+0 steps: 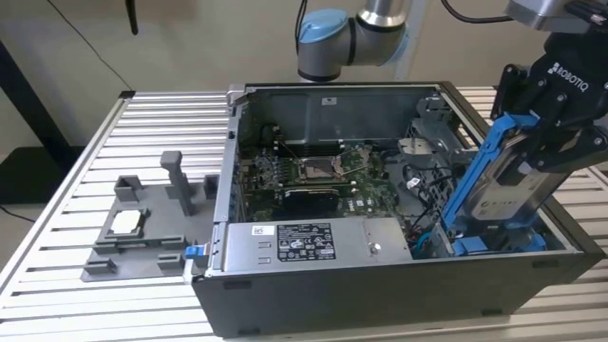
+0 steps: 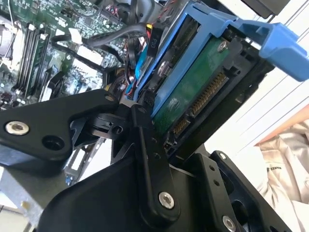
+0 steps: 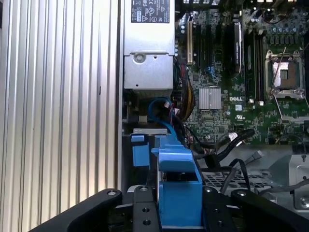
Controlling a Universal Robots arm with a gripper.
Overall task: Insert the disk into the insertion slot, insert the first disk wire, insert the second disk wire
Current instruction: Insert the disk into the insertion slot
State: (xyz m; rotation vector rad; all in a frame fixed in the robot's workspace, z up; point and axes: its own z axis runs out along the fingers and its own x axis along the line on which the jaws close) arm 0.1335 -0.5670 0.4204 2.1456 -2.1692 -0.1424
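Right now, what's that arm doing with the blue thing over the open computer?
The robot arm's gripper is clamped on the disk, a hard drive in a blue carrier, and holds it tilted over the open computer case. The drive's lower end reaches down to the insertion slot at the exterior view's right. Most of it stands above the case, not yet seated.

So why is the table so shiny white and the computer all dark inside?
In the first wrist view the table glares off its metal slats; in the second wrist view it washes out white beside the disk; in the exterior view the case walls shade the board.
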